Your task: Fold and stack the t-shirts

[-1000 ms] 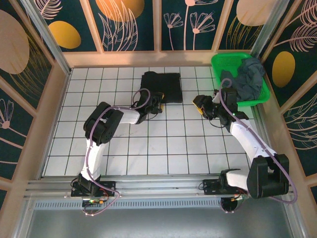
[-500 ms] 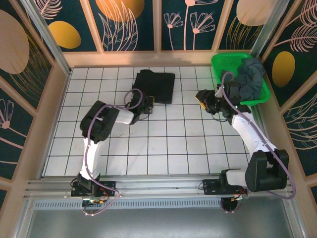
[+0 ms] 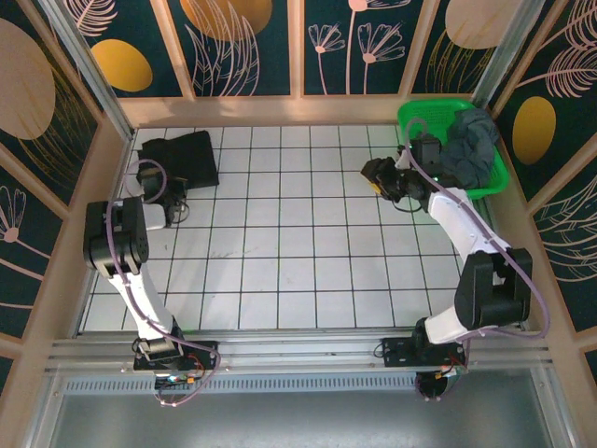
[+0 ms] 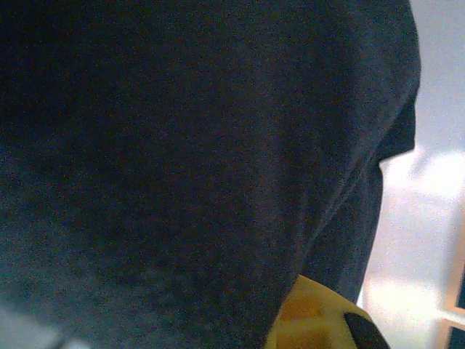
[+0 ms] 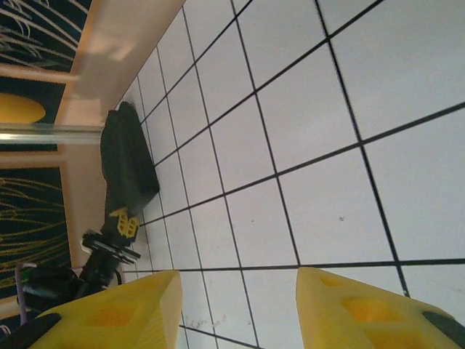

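Note:
The black t-shirt (image 3: pixel 180 157) lies folded in the back left corner of the tiled table; it also shows small in the right wrist view (image 5: pixel 127 163). My left gripper (image 3: pixel 176 193) is at its near edge, shut on the cloth. In the left wrist view dark fabric (image 4: pixel 189 160) covers nearly everything above one yellow finger (image 4: pixel 316 320). The slate grey t-shirt (image 3: pixel 469 149) sits bunched in the green basket (image 3: pixel 420 114). My right gripper (image 3: pixel 377 177) hangs open over bare tiles just left of the basket, with nothing between its fingers (image 5: pixel 120 313).
Wooden walls close in the table at the back (image 3: pixel 298 110) and on the left (image 3: pixel 89 215). The white tiled surface (image 3: pixel 298 252) stretches between the two arms. The left gripper's yellow tip (image 5: pixel 125 224) shows by the shirt in the right wrist view.
My left gripper shut on the black t-shirt and dragged it from the back middle to the back left corner. The right gripper shifted a little toward the back.

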### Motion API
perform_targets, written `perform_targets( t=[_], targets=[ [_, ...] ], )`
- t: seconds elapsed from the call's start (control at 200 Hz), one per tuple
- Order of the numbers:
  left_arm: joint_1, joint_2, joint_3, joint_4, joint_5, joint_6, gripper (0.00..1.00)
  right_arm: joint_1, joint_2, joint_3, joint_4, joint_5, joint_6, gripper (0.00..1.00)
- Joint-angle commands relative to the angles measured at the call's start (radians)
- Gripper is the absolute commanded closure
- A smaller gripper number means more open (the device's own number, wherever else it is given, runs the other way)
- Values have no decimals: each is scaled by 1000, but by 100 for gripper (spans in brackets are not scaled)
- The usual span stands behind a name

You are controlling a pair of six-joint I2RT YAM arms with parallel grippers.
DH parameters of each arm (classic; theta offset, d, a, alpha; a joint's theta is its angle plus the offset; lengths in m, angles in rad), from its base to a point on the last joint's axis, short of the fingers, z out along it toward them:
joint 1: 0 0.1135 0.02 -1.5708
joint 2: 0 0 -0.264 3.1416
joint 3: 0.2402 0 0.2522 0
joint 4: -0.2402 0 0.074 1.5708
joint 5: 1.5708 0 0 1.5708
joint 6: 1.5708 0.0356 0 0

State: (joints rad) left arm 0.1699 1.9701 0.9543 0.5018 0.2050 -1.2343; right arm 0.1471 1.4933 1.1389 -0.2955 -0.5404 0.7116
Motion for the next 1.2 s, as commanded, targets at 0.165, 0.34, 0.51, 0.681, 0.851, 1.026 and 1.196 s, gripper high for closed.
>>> perform_targets(
  t=[0.165,0.34,0.51,0.681,0.851,1.026,1.196],
  targets=[
    [86,20,74,-216,84,484,100,75,35,75,51,-94,-76,54],
    [127,9,129,-345,24,563,100,102,41,57,117,-145,-68,54],
    [130,-24,173,-412,39,576,62,125,8,-9,267,-199,-47,53],
    [117,-138,171,-489,91,457,1,105,-84,-93,371,-119,11,1],
    [47,-376,124,-577,-42,368,1,47,-115,-66,266,31,-20,1],
    [-63,-577,31,-566,-275,315,1,-25,-185,-25,57,455,-47,1],
    [-175,-688,-106,-610,-715,404,1,-54,-364,-325,321,843,-142,1]
  ],
)
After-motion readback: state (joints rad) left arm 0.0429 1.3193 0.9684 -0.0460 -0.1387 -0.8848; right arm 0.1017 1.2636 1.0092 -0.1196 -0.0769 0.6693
